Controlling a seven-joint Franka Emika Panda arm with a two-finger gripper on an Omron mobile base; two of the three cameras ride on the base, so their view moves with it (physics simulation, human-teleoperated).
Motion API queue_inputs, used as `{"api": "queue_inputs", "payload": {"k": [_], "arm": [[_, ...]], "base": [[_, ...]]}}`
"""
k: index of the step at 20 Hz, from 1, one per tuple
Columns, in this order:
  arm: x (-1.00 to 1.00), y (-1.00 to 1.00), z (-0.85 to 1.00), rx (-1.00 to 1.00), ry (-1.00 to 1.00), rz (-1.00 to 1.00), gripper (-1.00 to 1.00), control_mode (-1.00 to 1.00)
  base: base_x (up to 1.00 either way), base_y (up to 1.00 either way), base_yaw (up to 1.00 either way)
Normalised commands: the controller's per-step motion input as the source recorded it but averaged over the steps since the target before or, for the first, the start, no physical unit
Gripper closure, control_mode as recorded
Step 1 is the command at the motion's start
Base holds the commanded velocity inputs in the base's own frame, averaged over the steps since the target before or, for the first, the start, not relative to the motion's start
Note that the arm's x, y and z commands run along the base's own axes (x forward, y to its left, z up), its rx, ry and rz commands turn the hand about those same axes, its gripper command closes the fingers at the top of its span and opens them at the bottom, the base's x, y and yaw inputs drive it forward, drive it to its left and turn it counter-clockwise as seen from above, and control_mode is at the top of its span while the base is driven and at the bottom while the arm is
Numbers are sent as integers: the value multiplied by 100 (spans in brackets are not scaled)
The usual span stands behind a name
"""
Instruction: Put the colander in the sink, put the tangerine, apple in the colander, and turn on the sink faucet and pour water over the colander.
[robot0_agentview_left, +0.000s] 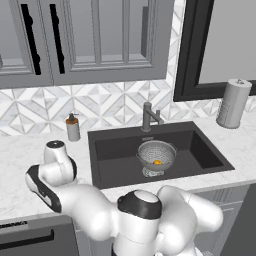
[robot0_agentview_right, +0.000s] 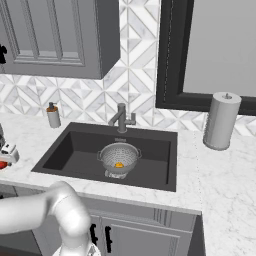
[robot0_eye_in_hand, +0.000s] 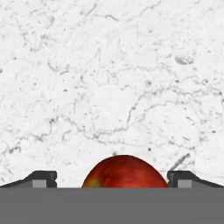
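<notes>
Between your jaws, on the marble tabletop (robot0_eye_in_hand: 113, 78), sits the apple (robot0_eye_in_hand: 124, 171): firm, smooth, round and light, so grip it across its widest part or it may slip. The jaws stand wide, touching nothing. Farther off, the tangerine (robot0_agentview_left: 157, 162) lies in the colander (robot0_agentview_left: 157, 155) in the sink (robot0_agentview_left: 115, 150).

Soap dispenser (robot0_agentview_left: 73, 127) — paper-towel roll (robot0_agentview_left: 233, 103)

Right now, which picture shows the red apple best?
The hand view: the apple sits big and close between the open gripper fingertips, on the white counter, its lower part cut off. The right base view shows a red sliver at the left edge. The left base view gives no clear sight of it.
</notes>
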Motion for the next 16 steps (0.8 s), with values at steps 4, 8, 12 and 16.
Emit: {"api": "queue_inputs", "payload": {"k": [4,8,12,16], "arm": [[-21,0,-24,0,5,0,-100,-100],[-16,0,-29,0,4,0,-100,-100],[-9,0,-35,0,3,0,-100,-100],[-6,0,-39,0,3,0,100,-100]], "base": [[0,0,0],[0,0,0],[0,0,0],[0,0,0]]}}
